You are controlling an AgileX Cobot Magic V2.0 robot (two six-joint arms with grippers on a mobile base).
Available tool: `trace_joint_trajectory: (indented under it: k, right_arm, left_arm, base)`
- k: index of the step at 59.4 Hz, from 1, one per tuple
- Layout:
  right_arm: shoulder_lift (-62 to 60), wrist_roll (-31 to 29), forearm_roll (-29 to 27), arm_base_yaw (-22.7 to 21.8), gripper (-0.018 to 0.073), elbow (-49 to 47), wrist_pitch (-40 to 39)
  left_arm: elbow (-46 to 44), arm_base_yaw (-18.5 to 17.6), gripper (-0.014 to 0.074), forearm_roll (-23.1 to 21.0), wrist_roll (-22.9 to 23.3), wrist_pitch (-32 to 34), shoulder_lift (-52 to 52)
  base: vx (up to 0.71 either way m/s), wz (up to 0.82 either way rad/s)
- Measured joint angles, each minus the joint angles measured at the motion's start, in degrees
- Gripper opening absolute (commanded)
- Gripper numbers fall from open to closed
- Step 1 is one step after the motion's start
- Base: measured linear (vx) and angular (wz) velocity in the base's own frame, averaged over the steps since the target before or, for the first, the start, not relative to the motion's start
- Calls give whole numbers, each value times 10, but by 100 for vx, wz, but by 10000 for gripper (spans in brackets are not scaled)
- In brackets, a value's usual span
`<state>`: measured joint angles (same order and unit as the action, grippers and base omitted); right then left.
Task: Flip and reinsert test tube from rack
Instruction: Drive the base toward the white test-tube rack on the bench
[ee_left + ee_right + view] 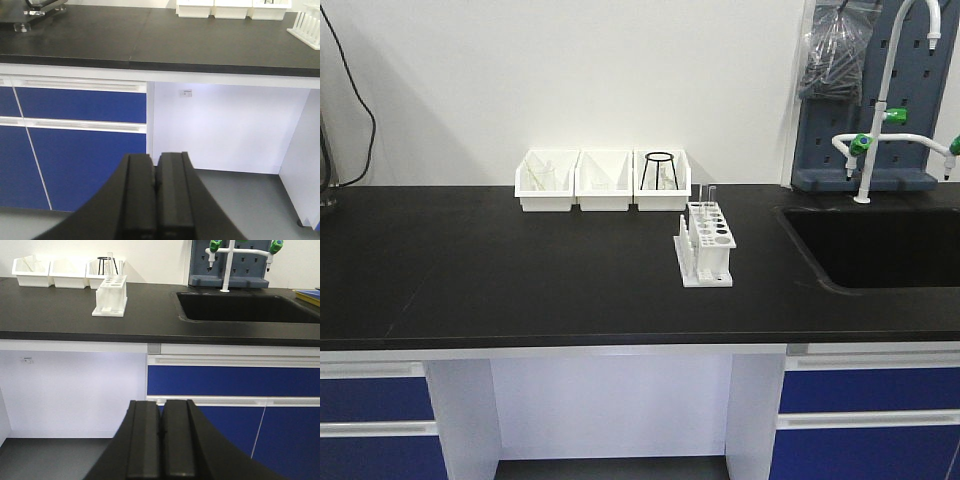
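Both pincers are pressed together with nothing between them. The black two-fingered left pincer hangs in front of the blue cabinet drawers, just above the level of the worktop, and the black right pincer hangs about as high, before the open knee space and the drawers below the sink. Neither one is near the work. Ahead of them lies the flat black laboratory worktop. On it, just to the left of the sunken black sink, stands the small white plastic rack, with round holes in its top plate and upright pegs along its left side. The slim clear glass test tube stands upright in the back row of the rack, with a second tube of the same look just beside it; which of the two is meant I cannot tell. Behind the rack, near the wall, three white plastic bins stand in a row. I judge the tube to be light, stiff, smooth and easy to break. It asks for a gentle pinch on the bare upper part that rises over the plate, a little under the rim, and a straight lift so that the glass does not lever against the hole. The rack looks light too and may slide or tip if the tube catches.
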<state>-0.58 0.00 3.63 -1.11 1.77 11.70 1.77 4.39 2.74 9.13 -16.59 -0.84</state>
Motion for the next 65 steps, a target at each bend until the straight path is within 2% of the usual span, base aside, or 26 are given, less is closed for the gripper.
trace_joint_trajectory:
  k: [35,65]
  right_arm:
    - [0,0,0,0,-9,0,0]
    - [0,0,0,0,-9,0,0]
  left_arm:
    - [0,0,-6,0,0,0,0]
    - [0,0,-6,0,0,0,0]
  base:
    - [23,7]
    - [36,-1]
